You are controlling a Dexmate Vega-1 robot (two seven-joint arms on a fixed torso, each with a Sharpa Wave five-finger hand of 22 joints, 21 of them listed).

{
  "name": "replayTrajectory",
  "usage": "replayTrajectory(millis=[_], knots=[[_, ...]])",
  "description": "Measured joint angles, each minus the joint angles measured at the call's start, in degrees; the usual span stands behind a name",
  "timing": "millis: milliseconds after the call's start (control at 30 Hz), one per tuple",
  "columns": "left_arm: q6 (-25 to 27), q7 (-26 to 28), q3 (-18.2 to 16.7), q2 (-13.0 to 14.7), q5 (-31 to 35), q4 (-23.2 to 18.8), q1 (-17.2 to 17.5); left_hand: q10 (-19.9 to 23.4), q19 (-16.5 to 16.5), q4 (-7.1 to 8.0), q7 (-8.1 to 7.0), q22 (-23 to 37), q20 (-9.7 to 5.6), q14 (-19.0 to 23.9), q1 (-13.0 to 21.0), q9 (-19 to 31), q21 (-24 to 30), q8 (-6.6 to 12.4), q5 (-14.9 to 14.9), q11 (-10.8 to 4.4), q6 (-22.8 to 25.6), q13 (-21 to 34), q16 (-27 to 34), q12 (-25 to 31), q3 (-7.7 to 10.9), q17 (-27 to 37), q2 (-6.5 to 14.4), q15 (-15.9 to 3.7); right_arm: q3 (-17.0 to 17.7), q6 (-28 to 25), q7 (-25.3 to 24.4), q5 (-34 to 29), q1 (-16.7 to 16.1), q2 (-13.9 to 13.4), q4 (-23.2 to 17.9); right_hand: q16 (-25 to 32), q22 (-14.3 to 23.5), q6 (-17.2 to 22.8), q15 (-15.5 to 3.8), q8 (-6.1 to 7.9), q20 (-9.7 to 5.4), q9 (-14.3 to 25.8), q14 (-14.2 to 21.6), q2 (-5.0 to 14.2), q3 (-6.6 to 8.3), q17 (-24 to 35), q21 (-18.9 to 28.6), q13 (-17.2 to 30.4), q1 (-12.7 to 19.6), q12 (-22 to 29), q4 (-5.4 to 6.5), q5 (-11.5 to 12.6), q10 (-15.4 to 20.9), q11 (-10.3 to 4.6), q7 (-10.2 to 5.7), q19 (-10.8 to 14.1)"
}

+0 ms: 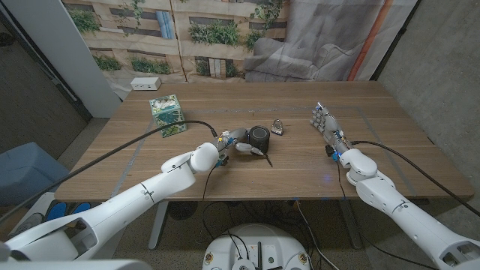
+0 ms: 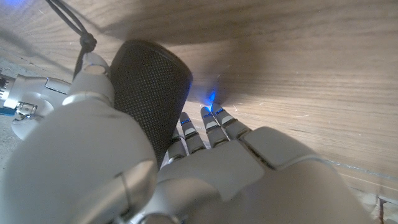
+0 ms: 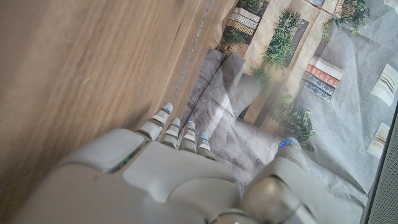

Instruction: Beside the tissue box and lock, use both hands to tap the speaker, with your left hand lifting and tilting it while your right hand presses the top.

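- One speaker (image 1: 259, 137): dark, cylindrical, mesh-sided, standing upright on the wooden table (image 1: 300, 169) near the middle.
- Left hand (image 1: 238, 142) is at the speaker's left side, touching it. In the left wrist view the speaker (image 2: 152, 93) sits between thumb and fingers (image 2: 214, 124), which are straight beside its lower part. Doesn't read as a closed grip; base looks to be on the table, can't tell if it's lifted at all.
- A blue light glows on the table surface right by the fingertips in the left wrist view.
- One lock (image 1: 277, 127): small, metallic, just beside the speaker on its right-rear side, apart from it.
- One tissue box (image 1: 167, 114): green patterned, well left of the speaker, towards the far-left part of the table.
- Right hand (image 1: 328, 125) is well apart from the speaker, over the right part of the table, fingers extended and close together, holding nothing. Right wrist view shows the same hand (image 3: 186, 168) with fingers straight, side by side, thumb off to one side.
- One white box (image 1: 145, 83) at the far-left edge of the table.
- Two black cables: one along each arm, across the table.
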Motion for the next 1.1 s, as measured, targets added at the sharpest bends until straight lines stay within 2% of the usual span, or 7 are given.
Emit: replayTrajectory(millis=[133,500,567,733,1100], knots=[[-0.5,0.0,-0.1,0.0,-0.6,0.2,0.0,-2.5,-1.0,0.33,0.35,-0.1,0.02,-2.3,-1.6,0.0,-0.4,-0.81,0.0,1.45,-2.2,-0.3,0.0,0.0,-0.32,0.0,0.1,0.09,-0.1,0.0,0.0,0.0,0.1,0.1,0.3,0.0,0.0,0.0,0.32,0.0,0.0,0.0,0.3,-0.02,-0.17,0.0,0.0,0.0,0.0,0.0,-0.17,0.0,0.0,0.0,0.0,0.0],[-1.5,-0.4,-0.3,0.3,-1.7,0.4,0.0,-6.4,-2.8,0.1,0.48,-0.1,-0.12,-6.0,-3.3,0.0,-0.5,-1.34,-0.1,2.57,-6.6,-0.8,-0.2,0.0,-1.7,0.0,-1.0,0.26,-0.1,-0.1,0.0,0.2,0.1,0.2,0.5,0.0,0.0,0.0,0.32,0.0,0.21,0.0,0.3,-0.02,-0.17,0.0,0.0,0.0,0.0,0.0,-0.16,0.0,0.0,0.0,0.0,0.2],[-1.6,-0.6,-0.4,0.4,-1.8,0.4,0.0,-7.1,-3.2,0.13,0.57,-0.2,0.1,-6.4,-3.2,0.0,-0.5,-1.53,-0.1,2.73,-7.9,-0.8,-0.2,0.0,-1.77,0.0,-1.7,0.73,-0.1,-0.1,0.0,0.2,0.1,0.2,0.5,0.0,0.0,0.0,0.32,0.0,0.21,0.0,0.3,-0.02,-0.17,0.0,0.0,0.0,0.0,0.0,-0.16,0.0,0.0,0.0,0.01,0.2],[-1.8,-1.6,-0.4,0.7,-2.4,0.3,-0.1,-9.1,-4.1,-0.09,1.22,-0.3,-0.05,-8.4,-3.4,0.0,-0.5,-1.58,-0.3,3.18,-10.6,-0.8,-0.2,0.0,-2.01,0.0,-2.7,1.42,-0.1,-0.1,-0.1,0.2,0.0,0.2,0.5,0.0,0.0,0.0,0.32,0.0,0.21,0.0,0.3,-0.02,-0.16,0.0,0.0,0.0,0.0,0.0,-0.16,0.0,0.0,0.0,0.01,0.2],[-1.8,-4.4,-0.4,1.7,-3.9,-0.6,-0.3,-15.5,-9.1,0.06,3.85,-0.3,0.23,-15.1,-4.2,-0.3,-1.0,-1.58,-0.3,6.02,-18.1,-1.1,-0.2,0.0,-3.11,-0.3,-4.4,3.66,-0.1,-0.1,-0.6,0.3,-0.6,0.2,0.0,0.0,0.0,0.0,0.32,0.0,0.2,0.0,0.3,-0.02,-0.16,0.0,0.0,0.0,0.0,0.0,-0.16,0.0,0.0,0.0,0.01,0.2]])
